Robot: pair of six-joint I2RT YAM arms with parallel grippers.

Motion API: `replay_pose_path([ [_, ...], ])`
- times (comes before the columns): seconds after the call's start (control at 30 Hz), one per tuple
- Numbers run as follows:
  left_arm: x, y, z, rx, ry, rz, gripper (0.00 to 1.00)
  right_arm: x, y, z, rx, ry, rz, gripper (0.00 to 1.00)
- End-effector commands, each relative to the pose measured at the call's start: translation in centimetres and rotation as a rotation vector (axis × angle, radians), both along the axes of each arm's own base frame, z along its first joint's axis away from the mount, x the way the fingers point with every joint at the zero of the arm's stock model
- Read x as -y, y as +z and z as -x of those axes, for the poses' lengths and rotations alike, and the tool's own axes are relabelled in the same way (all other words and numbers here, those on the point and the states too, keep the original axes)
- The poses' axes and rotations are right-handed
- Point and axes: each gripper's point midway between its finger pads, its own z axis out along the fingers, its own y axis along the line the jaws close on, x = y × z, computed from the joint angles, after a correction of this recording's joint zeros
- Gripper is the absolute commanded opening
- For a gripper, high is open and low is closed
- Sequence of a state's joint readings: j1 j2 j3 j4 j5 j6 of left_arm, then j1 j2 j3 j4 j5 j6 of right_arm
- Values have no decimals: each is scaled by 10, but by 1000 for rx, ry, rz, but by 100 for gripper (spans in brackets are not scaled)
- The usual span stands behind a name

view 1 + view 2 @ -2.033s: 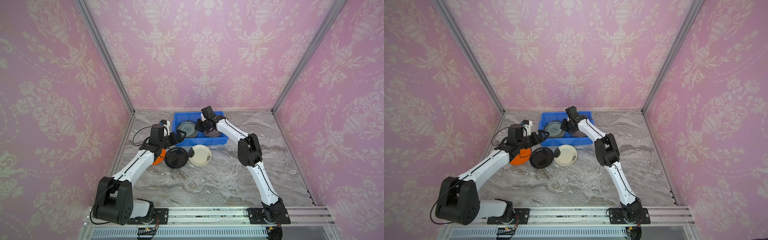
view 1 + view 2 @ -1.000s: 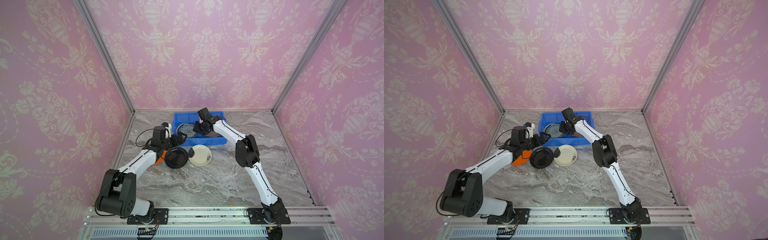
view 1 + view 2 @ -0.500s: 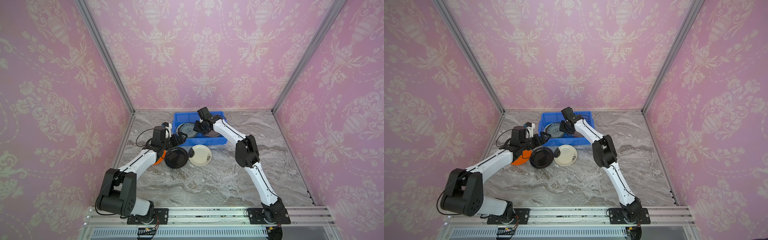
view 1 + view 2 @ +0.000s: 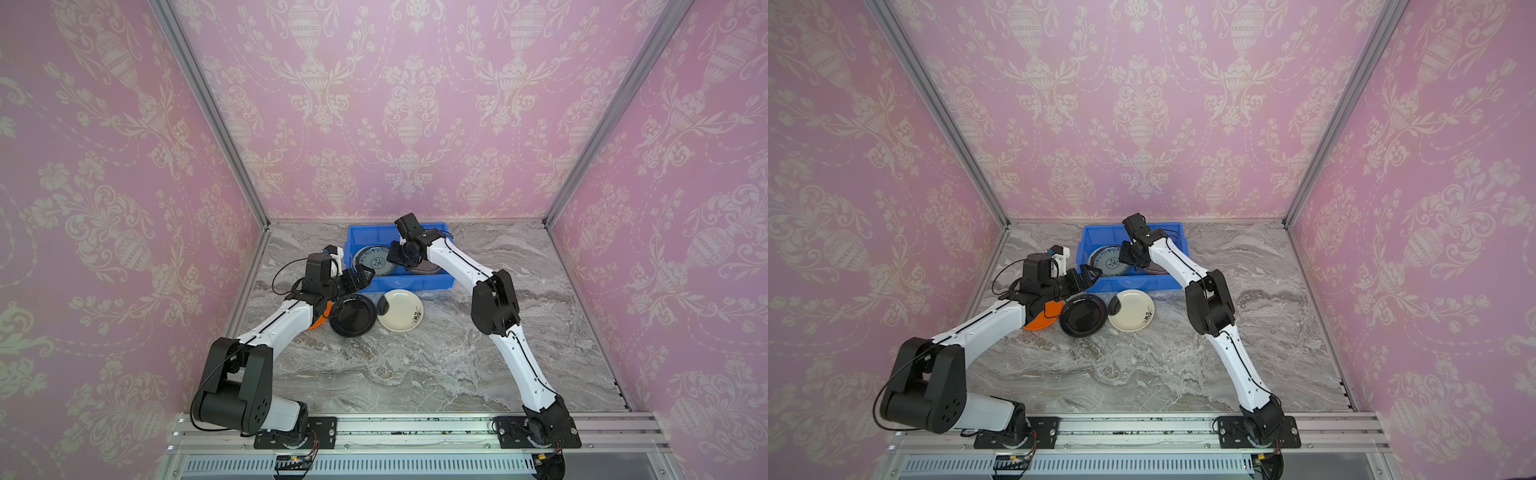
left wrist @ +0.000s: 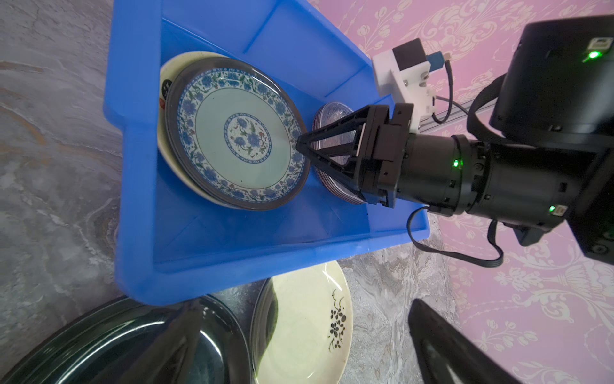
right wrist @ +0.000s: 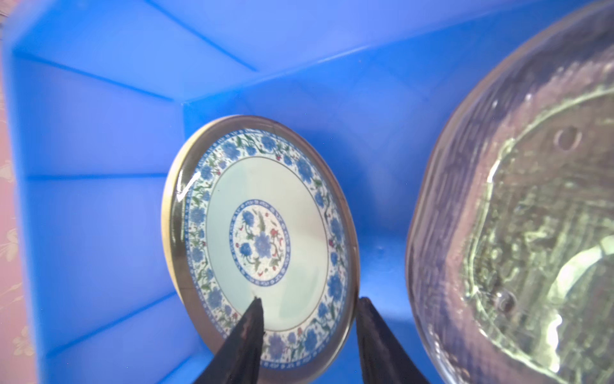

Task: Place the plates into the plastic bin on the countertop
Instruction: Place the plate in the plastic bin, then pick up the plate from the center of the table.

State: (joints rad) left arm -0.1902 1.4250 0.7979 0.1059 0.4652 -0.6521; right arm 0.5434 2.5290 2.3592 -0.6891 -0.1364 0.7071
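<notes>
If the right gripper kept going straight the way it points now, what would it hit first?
The blue-patterned plate in the bin: the right gripper points at its rim, jaws apart on either side, seemingly almost touching.

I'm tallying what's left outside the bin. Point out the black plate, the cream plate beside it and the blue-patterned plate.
black plate [image 4: 353, 316]: in a top view, its glossy centre.
cream plate [image 4: 401, 311]: in a top view, its bare middle.
blue-patterned plate [image 5: 246, 136]: left wrist view, its central flower medallion.

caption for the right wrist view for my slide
right gripper straddling the rim of the blue-patterned plate inside the blue bin, glass plate alongside
</notes>
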Motion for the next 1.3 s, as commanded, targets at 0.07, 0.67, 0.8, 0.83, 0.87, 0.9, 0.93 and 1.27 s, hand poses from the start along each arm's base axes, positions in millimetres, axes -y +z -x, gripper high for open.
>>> replay_pose_path([
  [0.07, -2, 2, 6, -2, -3, -9, 99, -15, -14, -3, -26, 1, -45, 47],
  [0.67, 9, 8, -1, 31, -26, 0, 99, 4, 132, 43, 260, 111, -302, 48],
  [0.8, 16, 9, -1, 38, -41, 0, 99, 27, 138, 92, 236, 123, -363, 49],
  [0.83, 19, 9, 0, 40, -48, -2, 99, 33, 137, 105, 227, 123, -364, 48],
  [0.87, 21, 11, 1, 44, -54, -3, 99, 39, 132, 117, 215, 121, -361, 48],
  [0.9, 24, 13, 3, 47, -64, -4, 99, 48, 130, 131, 206, 114, -358, 47],
  [0.93, 27, 14, 4, 51, -72, -4, 99, 56, 126, 144, 194, 108, -350, 47],
  [1.27, 50, 10, 36, 36, -136, -25, 99, 124, 88, 257, 139, 33, -256, 52],
])
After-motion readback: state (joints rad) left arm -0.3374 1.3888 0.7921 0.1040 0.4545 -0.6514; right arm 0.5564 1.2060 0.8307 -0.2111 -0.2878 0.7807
